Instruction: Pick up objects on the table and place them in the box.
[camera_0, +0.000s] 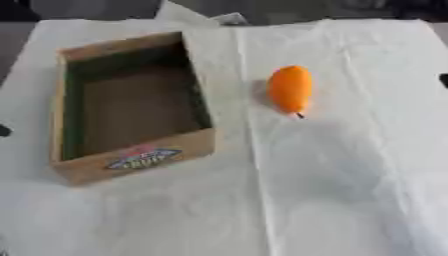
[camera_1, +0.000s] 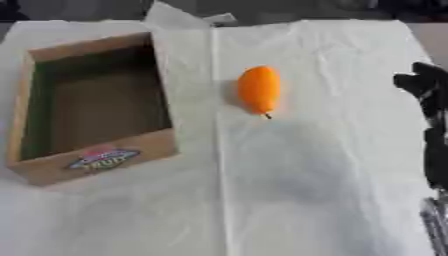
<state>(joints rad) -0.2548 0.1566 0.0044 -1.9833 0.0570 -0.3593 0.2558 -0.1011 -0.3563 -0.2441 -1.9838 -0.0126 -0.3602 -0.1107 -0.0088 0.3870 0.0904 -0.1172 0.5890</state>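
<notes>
An orange oval fruit (camera_0: 290, 90) with a small dark stem lies on the white cloth, right of the box and apart from it. The cardboard box (camera_0: 131, 157) stands at the left, with a coloured label on its near wall and nothing inside. My right hand (camera_1: 430, 120) shows at the right edge of the right eye view, black, fingers relaxed and pointing up, holding nothing, well to the right of the fruit. Only a dark speck of my left hand (camera_0: 4, 131) shows at the left edge, beside the box.
A wrinkled white cloth (camera_0: 350, 190) covers the table. A fold of it sticks up behind the box at the far edge (camera_0: 197, 17). Bare cloth stretches between the fruit and the near edge.
</notes>
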